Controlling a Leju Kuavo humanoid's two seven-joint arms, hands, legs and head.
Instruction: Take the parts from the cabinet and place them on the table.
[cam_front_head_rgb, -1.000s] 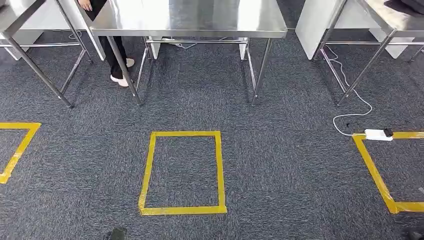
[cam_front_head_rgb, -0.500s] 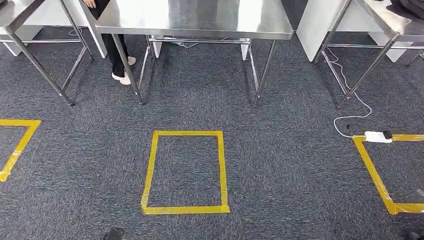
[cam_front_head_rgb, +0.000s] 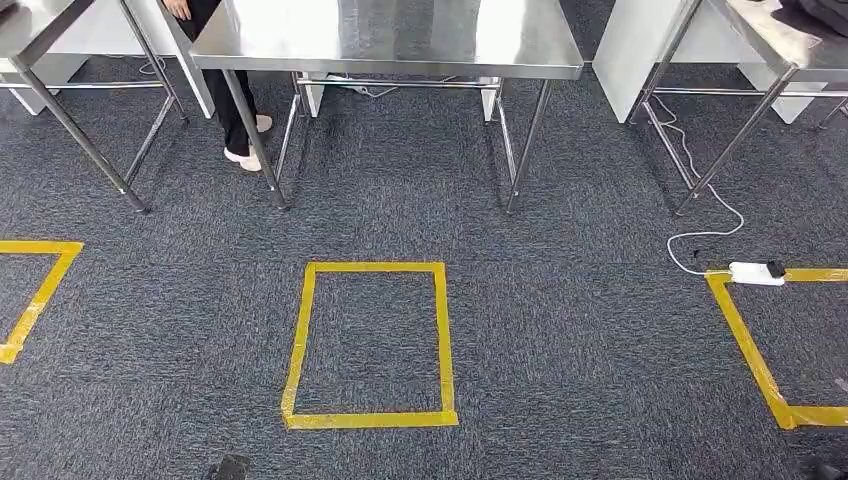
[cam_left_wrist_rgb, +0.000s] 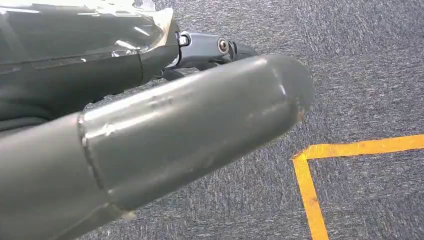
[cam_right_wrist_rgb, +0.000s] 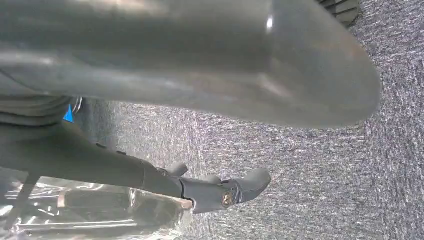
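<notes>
Head view looks down at grey carpet. Going left to right, you see a corner of yellow tape, a person's foot by a table leg, the shiny steel table at the top, a yellow tape square in the middle, and a white plug block on its cord.

Your left hand hangs over the carpet. Its dark fingers lie right beside a shiny clear wrap with something dark inside. That is the hand's own body, not a part. Your right hand hangs the same way, its fingers beside more shiny wrap. That is not a part either.

I think the job is not far along. No part lies on the bit of table top you can see, and you are well apart from the table. Walking up and putting parts down is left to do.

Next to one second ago, the whole picture has slid a little, so the table sits a bit more to the right. The camera moved, not the things.
</notes>
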